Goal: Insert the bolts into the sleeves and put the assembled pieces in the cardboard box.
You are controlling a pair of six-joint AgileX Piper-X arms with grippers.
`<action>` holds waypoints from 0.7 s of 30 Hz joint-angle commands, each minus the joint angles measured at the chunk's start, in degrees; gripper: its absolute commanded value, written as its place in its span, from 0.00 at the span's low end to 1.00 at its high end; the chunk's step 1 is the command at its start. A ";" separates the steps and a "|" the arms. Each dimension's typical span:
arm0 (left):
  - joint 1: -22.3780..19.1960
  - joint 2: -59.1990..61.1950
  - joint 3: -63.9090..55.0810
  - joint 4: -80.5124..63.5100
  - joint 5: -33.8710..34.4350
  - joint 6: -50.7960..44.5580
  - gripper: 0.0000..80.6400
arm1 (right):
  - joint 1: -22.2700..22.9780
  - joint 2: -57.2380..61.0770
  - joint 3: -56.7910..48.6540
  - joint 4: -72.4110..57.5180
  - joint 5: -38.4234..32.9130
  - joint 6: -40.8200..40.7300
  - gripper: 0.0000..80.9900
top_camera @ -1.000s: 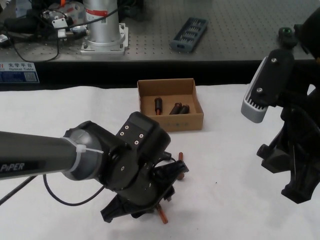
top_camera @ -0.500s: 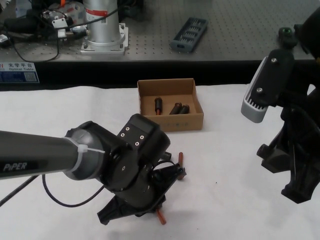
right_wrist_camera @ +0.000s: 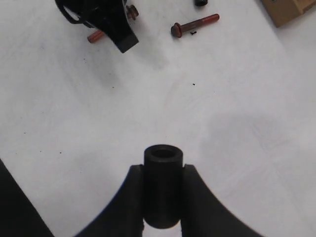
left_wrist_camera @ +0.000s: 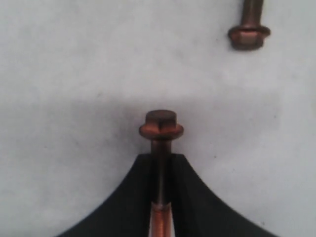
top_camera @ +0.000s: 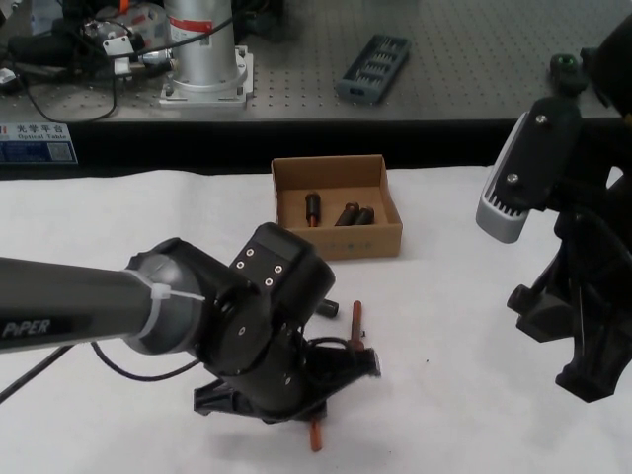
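CHANGE: left claw (left_wrist_camera: 161,160), clamped on copper-coloured flanged bolt (left_wrist_camera: 161,129), has rolled at the wrist | right claw (right_wrist_camera: 163,170) unmoved, gripping black cylindrical sleeve (right_wrist_camera: 163,190) | MEANS: likely lining up for insertion

White lettering (top_camera: 28,329) runs along the grey forearm tube of the left arm (top_camera: 89,296), cut short by the picture's edge. A blue-and-white label (top_camera: 37,141) sits on the dark front edge of the far surface (top_camera: 444,59). It carries a row of dark characters with smaller print below, too fine to make out.
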 commanded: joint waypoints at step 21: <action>18.54 -38.34 6.53 -14.16 19.52 14.38 0.07 | 0.23 3.55 -0.05 -24.85 -29.39 19.83 0.04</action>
